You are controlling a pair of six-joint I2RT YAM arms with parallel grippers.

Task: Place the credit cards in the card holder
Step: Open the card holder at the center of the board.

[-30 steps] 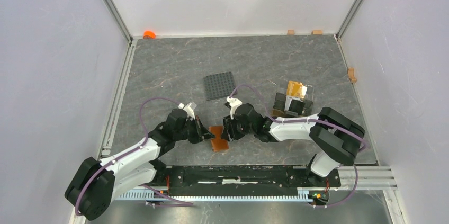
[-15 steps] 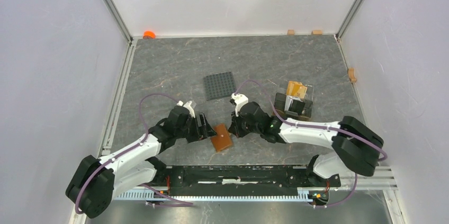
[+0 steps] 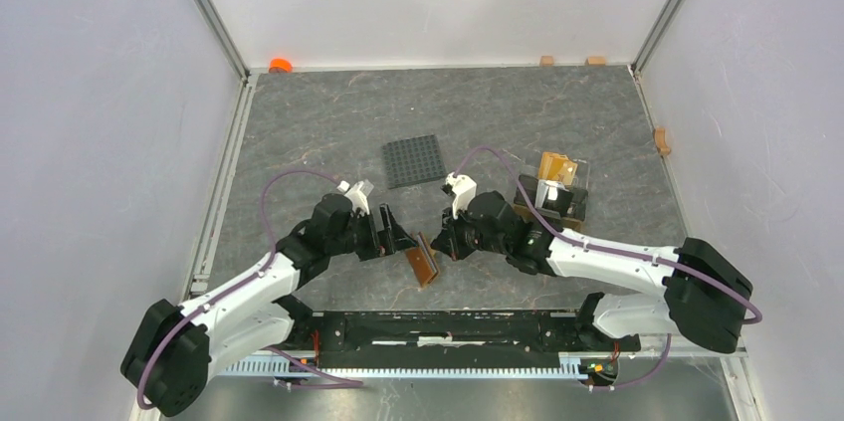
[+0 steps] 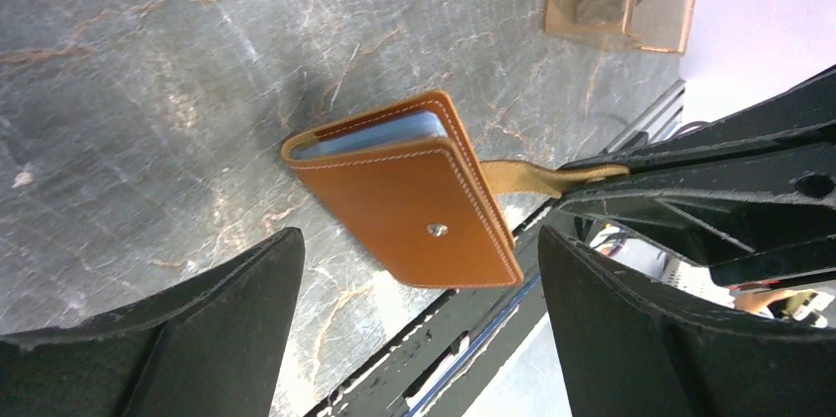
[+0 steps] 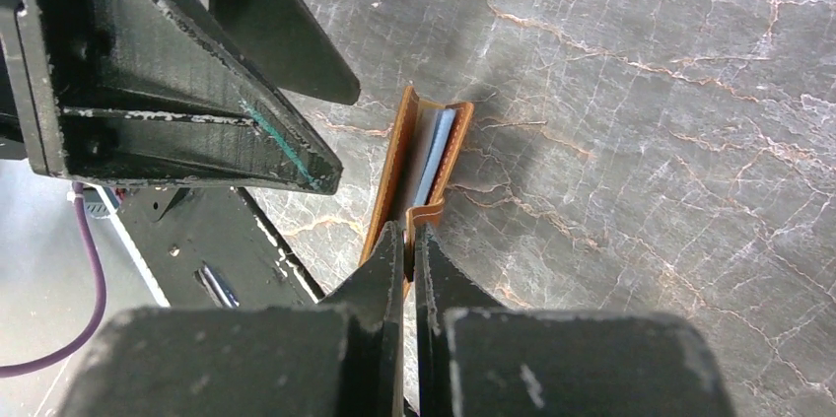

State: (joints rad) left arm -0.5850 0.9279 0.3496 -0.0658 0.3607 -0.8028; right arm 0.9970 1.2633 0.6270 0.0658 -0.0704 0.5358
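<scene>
surface: grey veined table [image 3: 328,132], white walls on three sides, metal rails along the left and right edges.
wallet [image 3: 425,264]: near the front middle, between the two grippers, raised on one long edge and tilted, partly closed, snap stud on the outer face toward the left wrist view.
card [image 4: 370,136]: light blue, tucked inside the wallet, only its edge shows at the open side.
right gripper [image 3: 448,245]: fingers pinched together on the wallet's tan tab [image 4: 537,175], just right of the wallet.
left gripper [image 3: 396,234]: fingers spread wide, holding nothing, just left of the wallet and not touching it.
front edge: black rail [image 3: 458,326] lies close in front of the wallet's near end; little floor between them.
plate [image 3: 415,160]: dark studded square, beyond the grippers, apart from the wallet.
stand [image 3: 557,182]: clear amber, right of centre, just behind the right arm; dark and yellowish pieces in it, too small to tell more.
open room: bare floor across the far half and down the left side.
far edges: orange thing [image 3: 281,65] in the far left corner; small tan blocks [image 3: 546,60] along the far and right walls.
</scene>
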